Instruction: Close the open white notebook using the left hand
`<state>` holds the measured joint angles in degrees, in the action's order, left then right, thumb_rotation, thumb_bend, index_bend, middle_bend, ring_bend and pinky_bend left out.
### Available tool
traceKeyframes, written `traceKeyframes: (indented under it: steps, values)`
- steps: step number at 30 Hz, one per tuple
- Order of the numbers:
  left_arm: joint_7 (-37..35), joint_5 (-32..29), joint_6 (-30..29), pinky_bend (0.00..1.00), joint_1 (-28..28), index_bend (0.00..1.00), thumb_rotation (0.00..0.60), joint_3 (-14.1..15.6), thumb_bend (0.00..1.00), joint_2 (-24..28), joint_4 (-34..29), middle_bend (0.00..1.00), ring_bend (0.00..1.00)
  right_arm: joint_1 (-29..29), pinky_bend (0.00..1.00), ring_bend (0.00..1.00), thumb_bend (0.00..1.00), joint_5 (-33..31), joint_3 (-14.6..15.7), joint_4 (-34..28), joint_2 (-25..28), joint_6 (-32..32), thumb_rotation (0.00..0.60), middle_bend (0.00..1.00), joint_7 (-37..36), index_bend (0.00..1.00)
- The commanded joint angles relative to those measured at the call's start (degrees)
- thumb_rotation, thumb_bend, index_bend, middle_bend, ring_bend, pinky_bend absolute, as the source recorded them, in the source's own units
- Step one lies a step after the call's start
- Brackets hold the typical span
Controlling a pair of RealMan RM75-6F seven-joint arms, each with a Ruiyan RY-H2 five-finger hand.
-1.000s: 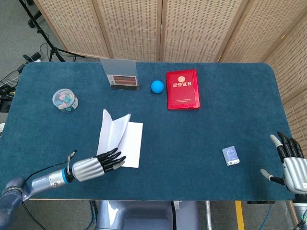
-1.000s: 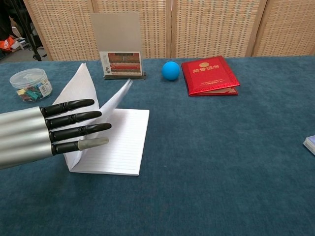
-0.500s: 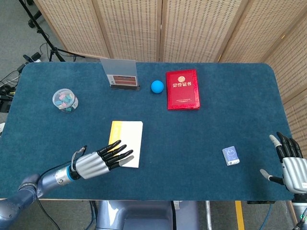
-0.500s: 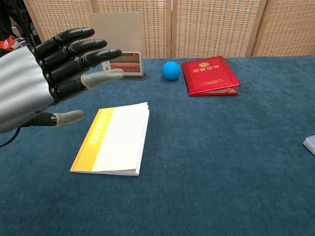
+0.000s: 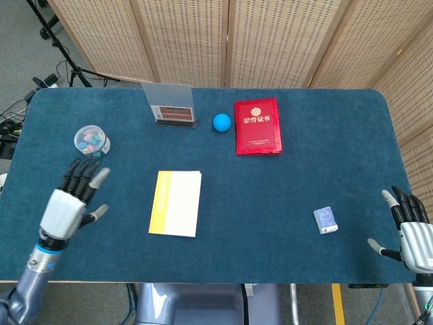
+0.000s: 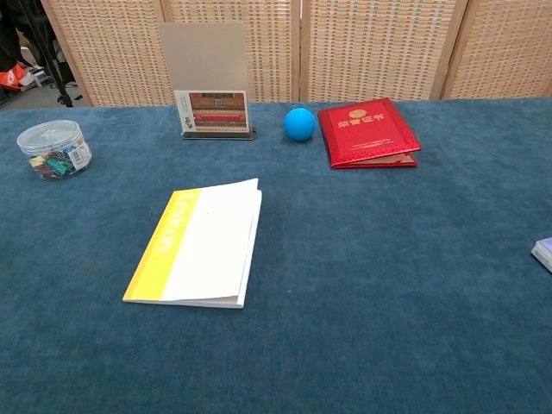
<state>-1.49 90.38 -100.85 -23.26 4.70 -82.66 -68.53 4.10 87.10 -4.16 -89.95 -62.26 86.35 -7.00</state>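
Left hand: fingers spread, holding nothing, clear of the notebook.
Right hand: fingers apart, empty.
Clear jar: holds small coloured clips.

Closed notebook, left robot hand apart, apparently empty, fingers spread.

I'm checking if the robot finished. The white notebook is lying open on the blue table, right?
Not quite. The white notebook is lying closed, not open, on the blue table; the chest view shows its cover flat, yellow strip along one edge.
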Motion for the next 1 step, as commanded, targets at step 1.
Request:
traceKeyframes:
  steps: [1]
  values:
    - [-5.2,-7.1,6.1,0.0,5.3,0.0,0.6,-0.3,0.0,6.3,-5.6,0.0,0.0,-0.1,0.0,0.0,0.0,0.0,-0.1,0.1,-0.3,0.3,0.6,0.0,0.3,0.0]
